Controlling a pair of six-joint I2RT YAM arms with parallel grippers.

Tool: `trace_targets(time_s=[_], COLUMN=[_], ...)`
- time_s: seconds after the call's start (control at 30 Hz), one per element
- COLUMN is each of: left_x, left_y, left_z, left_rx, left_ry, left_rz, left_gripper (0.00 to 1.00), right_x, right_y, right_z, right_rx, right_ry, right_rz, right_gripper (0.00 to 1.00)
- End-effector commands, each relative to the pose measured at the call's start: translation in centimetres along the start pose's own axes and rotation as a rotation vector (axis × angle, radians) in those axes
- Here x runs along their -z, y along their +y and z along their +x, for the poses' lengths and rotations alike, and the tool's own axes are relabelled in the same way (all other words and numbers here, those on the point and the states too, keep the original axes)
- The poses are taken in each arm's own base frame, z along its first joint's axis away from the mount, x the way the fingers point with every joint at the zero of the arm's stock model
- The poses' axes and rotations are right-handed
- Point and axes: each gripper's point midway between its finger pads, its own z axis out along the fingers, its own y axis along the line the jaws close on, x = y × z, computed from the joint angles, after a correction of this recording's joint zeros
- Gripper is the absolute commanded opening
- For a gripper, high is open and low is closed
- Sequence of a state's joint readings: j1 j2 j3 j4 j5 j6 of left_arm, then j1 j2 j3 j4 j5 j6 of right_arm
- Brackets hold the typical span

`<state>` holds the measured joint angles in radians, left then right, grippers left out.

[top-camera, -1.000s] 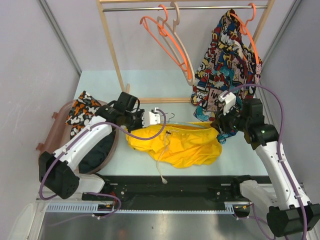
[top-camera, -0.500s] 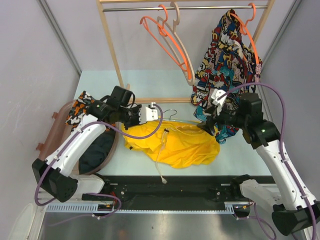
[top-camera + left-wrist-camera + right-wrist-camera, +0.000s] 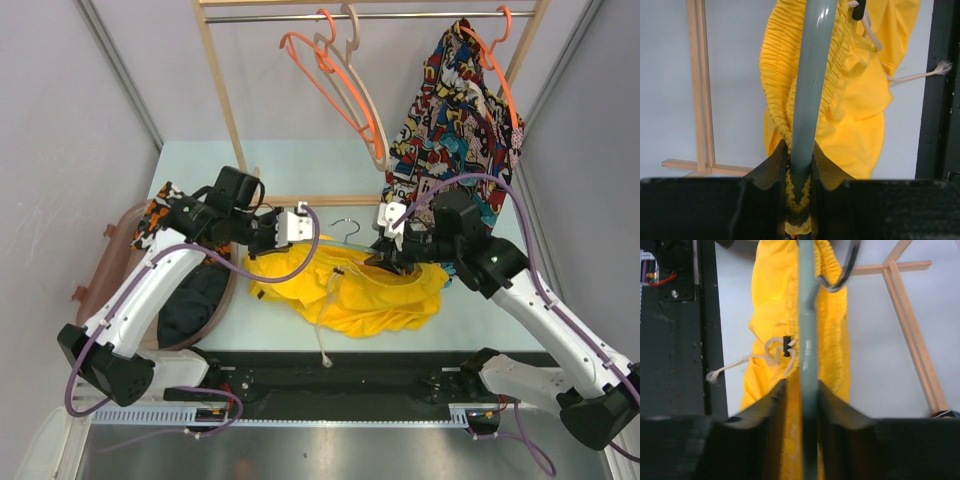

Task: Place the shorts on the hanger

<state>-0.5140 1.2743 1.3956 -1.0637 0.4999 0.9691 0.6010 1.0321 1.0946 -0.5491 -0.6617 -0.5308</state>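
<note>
The shorts (image 3: 370,295) hang bunched over the pale surface (image 3: 300,170) between the two arms. Their elastic waistband is gathered along the mint-green hanger (image 3: 812,75). A whitish drawstring (image 3: 322,330) trails toward the near edge.

The left tool (image 3: 799,150) is clenched on one end of the hanger, with a fold of waistband pinched in beside it. The right tool (image 3: 802,390) straddles the hanger bar, the metal hook (image 3: 345,226) beyond its fingers. Yellow cloth shows beside one finger, and I cannot tell whether this tool is gripping.

Behind stands a wooden rack (image 3: 222,100) holding orange hangers (image 3: 330,80) and a comic-print garment (image 3: 450,100).
</note>
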Motion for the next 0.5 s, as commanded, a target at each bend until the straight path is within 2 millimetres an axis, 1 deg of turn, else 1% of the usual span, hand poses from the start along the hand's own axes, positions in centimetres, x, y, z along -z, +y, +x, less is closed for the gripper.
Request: trace_targets(time_s=[0.0,0.03,0.07,0.1,0.13,0.17,0.2,0.23,0.27,0.3,0.33,0.37,0.4,0.43,0.47], left_x=[2.4,2.3,2.4,2.4,2.3,2.4,2.6,2.7,2.9,3.5,3.8,4.4,4.8,5.4,5.9], left_y=[-0.1,-0.2,-0.2,-0.3,-0.3,0.0,0.2,0.3,1.1,1.3,1.6,2.7,3.1,3.6,4.2], left_z=[-4.6,-4.6,-4.8,-5.0,-5.0,-5.4,-5.7,-5.8,-6.5,-7.0,-7.3,-8.1,-8.6,-8.9,-9.5], left_rx=[-0.083,-0.074,-0.073,-0.067,-0.034,-0.028,-0.021,0.027,0.034,0.091,0.116,0.121,0.145,0.199,0.202], left_ry=[-0.175,-0.177,-0.185,-0.196,-0.200,-0.221,-0.239,-0.253,-0.282,-0.317,-0.343,-0.386,-0.414,-0.445,-0.474], left_rz=[-0.022,-0.019,-0.022,-0.018,-0.021,-0.039,-0.052,-0.058,-0.089,-0.100,-0.110,-0.143,-0.153,-0.160,-0.175], left_gripper=[0.00,0.00,0.00,0.01,0.08,0.12,0.18,0.46,0.57,0.86,0.99,1.00,1.00,1.00,1.00], right_x=[0.5,0.7,1.3,1.6,2.1,2.6,3.8,4.4,5.0,6.5,7.1,7.9,8.5,9.8,10.4], right_y=[0.0,0.0,0.0,-0.1,-0.4,-0.6,-1.2,-1.5,-1.7,-2.6,-2.7,-3.2,-3.6,-4.3,-4.6], right_z=[-1.6,-1.4,-1.6,-1.6,-1.5,-1.5,-1.5,-1.2,-0.9,-0.6,0.0,0.5,0.9,1.8,2.0], right_rx=[0.043,0.021,0.020,0.004,-0.033,-0.052,-0.072,-0.096,-0.136,-0.161,-0.192,-0.220,-0.240,-0.285,-0.300], right_ry=[-0.022,-0.011,-0.017,-0.014,-0.007,-0.009,-0.015,-0.009,-0.006,-0.011,0.001,0.004,0.009,0.015,0.014], right_rz=[0.012,0.027,0.043,0.060,0.099,0.120,0.167,0.190,0.212,0.262,0.279,0.309,0.332,0.375,0.395], right_gripper=[0.17,0.05,0.00,0.00,0.00,0.00,0.00,0.00,0.00,0.00,0.00,0.00,0.00,0.00,0.00])
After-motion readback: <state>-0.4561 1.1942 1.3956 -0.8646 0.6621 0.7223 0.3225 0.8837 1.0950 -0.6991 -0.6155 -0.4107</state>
